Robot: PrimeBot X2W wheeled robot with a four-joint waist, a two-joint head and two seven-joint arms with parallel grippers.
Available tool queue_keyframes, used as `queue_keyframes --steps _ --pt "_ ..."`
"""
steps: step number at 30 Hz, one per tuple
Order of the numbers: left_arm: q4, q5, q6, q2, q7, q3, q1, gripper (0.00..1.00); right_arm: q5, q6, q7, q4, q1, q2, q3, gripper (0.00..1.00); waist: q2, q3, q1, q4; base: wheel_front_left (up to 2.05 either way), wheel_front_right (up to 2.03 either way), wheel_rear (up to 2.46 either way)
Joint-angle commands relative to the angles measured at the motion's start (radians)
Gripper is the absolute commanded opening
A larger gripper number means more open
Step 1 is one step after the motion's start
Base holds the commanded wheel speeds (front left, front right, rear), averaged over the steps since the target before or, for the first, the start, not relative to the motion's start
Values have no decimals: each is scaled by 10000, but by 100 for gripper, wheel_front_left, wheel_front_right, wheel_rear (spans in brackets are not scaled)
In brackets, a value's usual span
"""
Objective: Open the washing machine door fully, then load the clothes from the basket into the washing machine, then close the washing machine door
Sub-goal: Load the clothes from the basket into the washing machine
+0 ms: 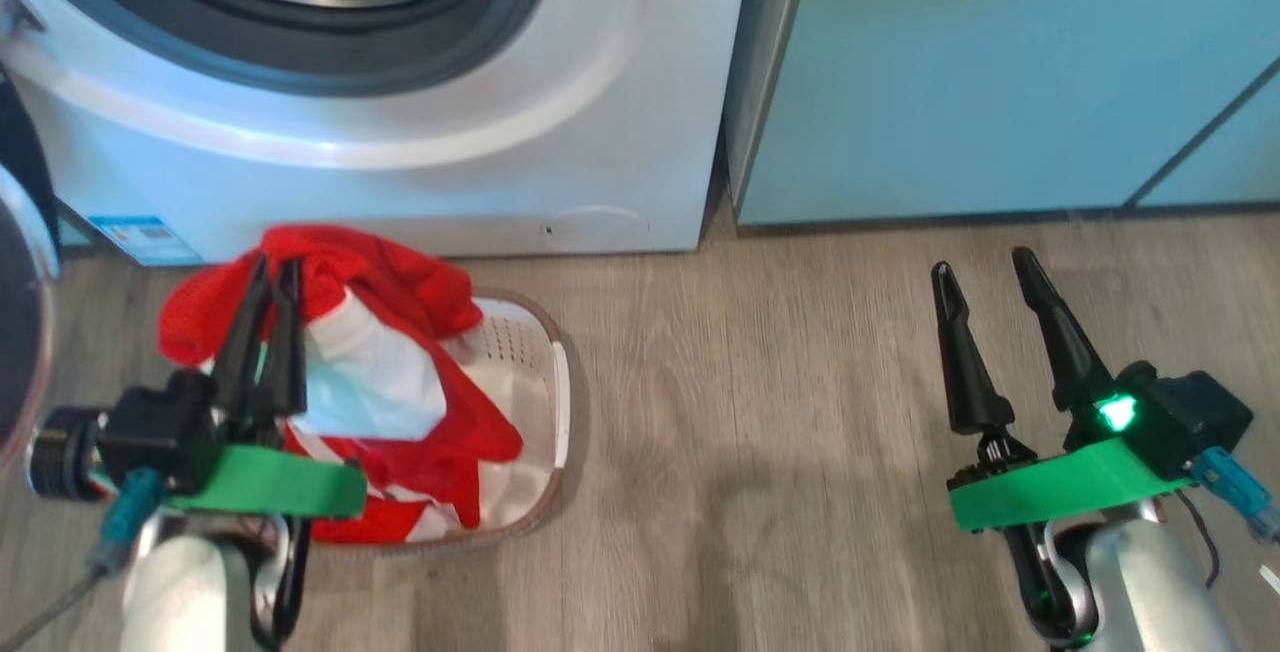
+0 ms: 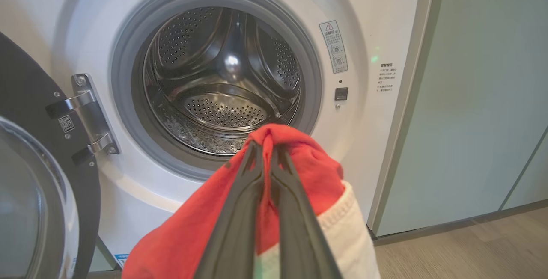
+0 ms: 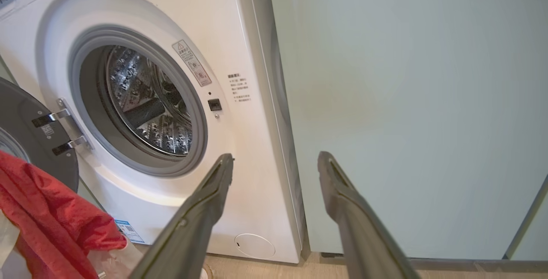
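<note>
- The left tool [image 1: 277, 272] is clamped on the clothes [image 1: 400, 282] — a red fold held up before the washing machine [image 1: 560, 132].
- The rest trails into the basket [image 1: 556, 372] at the machine's foot.
- The right tool [image 1: 981, 265] hangs with fingers spread, right of the machine.
- The washing machine door [image 2: 25, 112] stands open — left of the drum.

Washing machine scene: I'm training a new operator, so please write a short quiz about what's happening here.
1. True or false: the washing machine door stands open.
2. The left gripper is shut on: A) the red garment; B) that door; C) nothing.
3. Fill in: the right gripper is ____ (open or shut).
Key: 1 true; 2 A; 3 open.
</note>
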Motion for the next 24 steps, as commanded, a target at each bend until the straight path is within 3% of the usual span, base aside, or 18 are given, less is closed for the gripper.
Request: queue_keyframes --steps 1,11,24 --pt "-502 30 -24 18 -126 395 -675 0 -3 0 -87 -376 -212 -12 202 100 0 471 1 -110 0 0 0" --pt "-367 -260 -284 534 -126 1063 -3694 0 -35 0 -90 -638 -820 -12 348 100 0 2733 1 -656 0 0 0" --pt "1860 -295 -494 2646 -126 1392 -8254 0 409 0 -92 -984 -1454 -12 515 100 0 4723 1 -1651 0 0 0"
